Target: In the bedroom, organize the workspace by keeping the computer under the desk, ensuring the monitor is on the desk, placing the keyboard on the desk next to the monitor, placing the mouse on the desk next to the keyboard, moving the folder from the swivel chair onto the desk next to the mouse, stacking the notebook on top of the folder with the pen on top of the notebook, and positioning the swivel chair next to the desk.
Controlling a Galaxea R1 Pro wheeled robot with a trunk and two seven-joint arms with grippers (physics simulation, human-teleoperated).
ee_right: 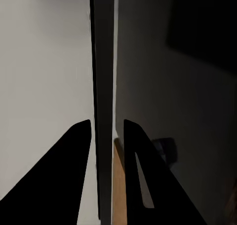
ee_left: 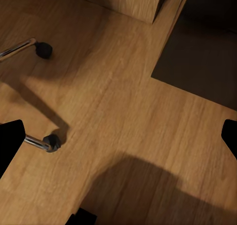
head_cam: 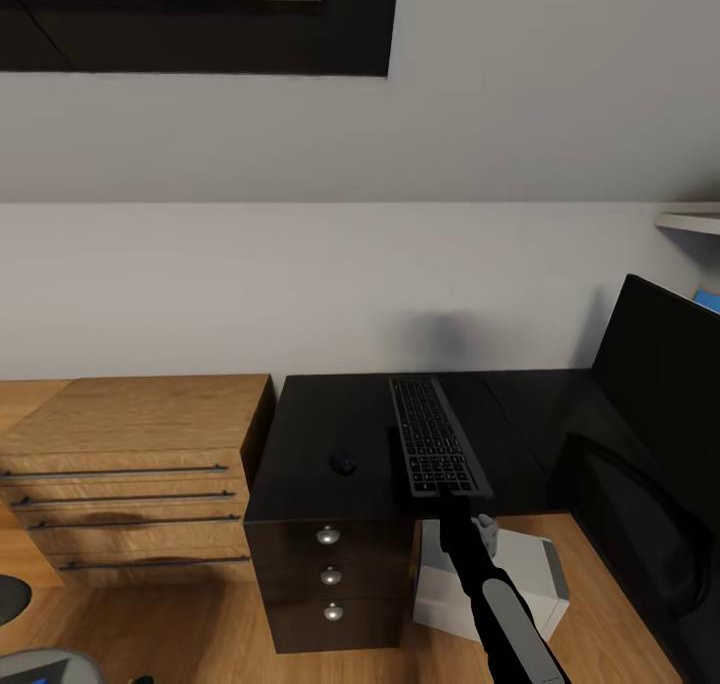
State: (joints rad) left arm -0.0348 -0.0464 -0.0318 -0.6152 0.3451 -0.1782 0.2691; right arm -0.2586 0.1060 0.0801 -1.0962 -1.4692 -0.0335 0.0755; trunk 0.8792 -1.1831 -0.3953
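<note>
We see the keyboard (head_cam: 437, 437) over the black tabletop (head_cam: 310, 434), its long axis running from the near edge toward the wall, and whether it rests flat or is held just above the surface we cannot tell. The right gripper (head_cam: 452, 499) holds its near short end; in the right wrist view the two dark fingers (ee_right: 74, 161) sit on either side of the keyboard's thin edge (ee_right: 103, 87), so the jaws are closed on it. The mouse (head_cam: 343, 461) lies on the tabletop just to the left of the keyboard, apart from it. The monitor (head_cam: 655, 404) stands at the right, cut off by the frame edge. Below the tabletop, the light grey computer (head_cam: 520, 574) sits on the floor beside the drawer unit (head_cam: 330, 584) with round silver knobs, partly hidden by the right arm. A wooden dresser (head_cam: 135, 464) stands against the desk's left side. In the left wrist view, chrome legs and a castor (ee_left: 51, 142) of the swivel chair lie over the wooden floor (ee_left: 123, 111); the left gripper's dark fingertips (ee_left: 10, 141) sit far apart at the frame edges, jaws open.
</note>
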